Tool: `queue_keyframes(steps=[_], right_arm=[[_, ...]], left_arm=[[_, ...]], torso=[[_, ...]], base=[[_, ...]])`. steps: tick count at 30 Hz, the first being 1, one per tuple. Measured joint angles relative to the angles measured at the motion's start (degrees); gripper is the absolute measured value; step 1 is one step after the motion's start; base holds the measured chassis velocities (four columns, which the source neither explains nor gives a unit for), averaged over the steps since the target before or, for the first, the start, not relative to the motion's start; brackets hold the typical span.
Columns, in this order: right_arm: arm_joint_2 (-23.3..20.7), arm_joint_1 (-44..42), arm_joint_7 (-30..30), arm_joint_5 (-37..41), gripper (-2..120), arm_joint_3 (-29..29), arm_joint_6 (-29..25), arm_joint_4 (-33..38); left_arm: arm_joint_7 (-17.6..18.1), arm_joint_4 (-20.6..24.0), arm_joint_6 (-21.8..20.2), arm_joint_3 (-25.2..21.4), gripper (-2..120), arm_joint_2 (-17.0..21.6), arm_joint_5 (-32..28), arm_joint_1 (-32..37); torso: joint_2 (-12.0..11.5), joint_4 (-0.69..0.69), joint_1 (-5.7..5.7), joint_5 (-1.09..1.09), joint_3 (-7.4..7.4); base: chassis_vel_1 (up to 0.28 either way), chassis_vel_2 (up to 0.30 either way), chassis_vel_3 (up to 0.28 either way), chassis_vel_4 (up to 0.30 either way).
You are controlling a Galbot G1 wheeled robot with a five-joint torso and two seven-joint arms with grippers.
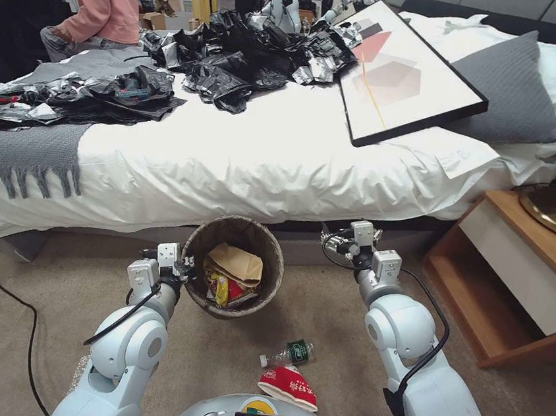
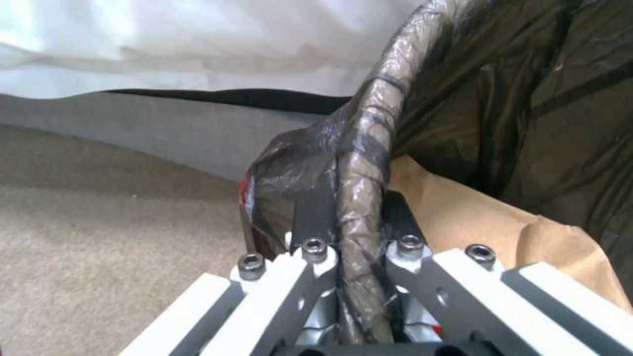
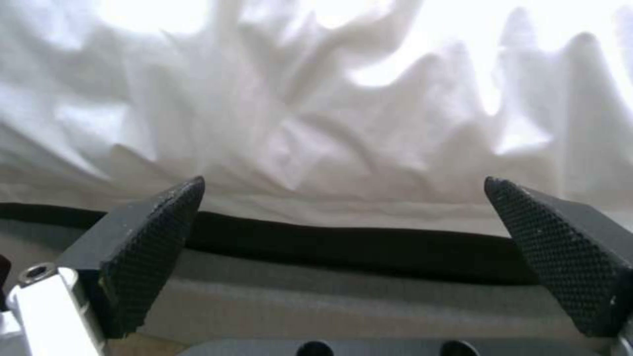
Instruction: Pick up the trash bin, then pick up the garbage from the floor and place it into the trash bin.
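My left gripper is holding the trash bin [image 1: 272, 280] by its rim, sitting just beside the bed's edge, though whether it is resting on the carpet or lifted cannot be told. A clear bottle [image 1: 289, 353] with green label and a crushed red-and-white paper cup [image 1: 288, 386] are lying on the carpet, touching or nearly touching each other. A black cable [image 1: 10, 299] is trailing across the floor at left. The wooden nightstand [image 1: 516, 273] is standing on the floor at right. The bed [image 1: 263, 160] is carrying a grey fringed blanket [image 1: 26, 148], crumpled black bags [image 1: 241, 58], a framed picture [image 1: 405, 69] and a grey pillow [image 1: 509, 87].
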State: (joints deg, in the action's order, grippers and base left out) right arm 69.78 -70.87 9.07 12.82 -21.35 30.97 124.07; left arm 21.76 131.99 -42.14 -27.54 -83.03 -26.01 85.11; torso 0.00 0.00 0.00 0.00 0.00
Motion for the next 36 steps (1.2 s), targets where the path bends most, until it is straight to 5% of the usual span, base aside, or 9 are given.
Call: queue_keyframes(steps=[36], right_arm=[[0.3,0.7,0.5,1.2,100,0.2,-0.2,-0.6]], left_arm=[[0.1,-0.8,0.0,0.0,2,0.1,0.0,-0.6]], torso=[[0.0,-0.01,0.00,0.00,0.00]], base=[[0.007,0.005,0.006,0.005]])
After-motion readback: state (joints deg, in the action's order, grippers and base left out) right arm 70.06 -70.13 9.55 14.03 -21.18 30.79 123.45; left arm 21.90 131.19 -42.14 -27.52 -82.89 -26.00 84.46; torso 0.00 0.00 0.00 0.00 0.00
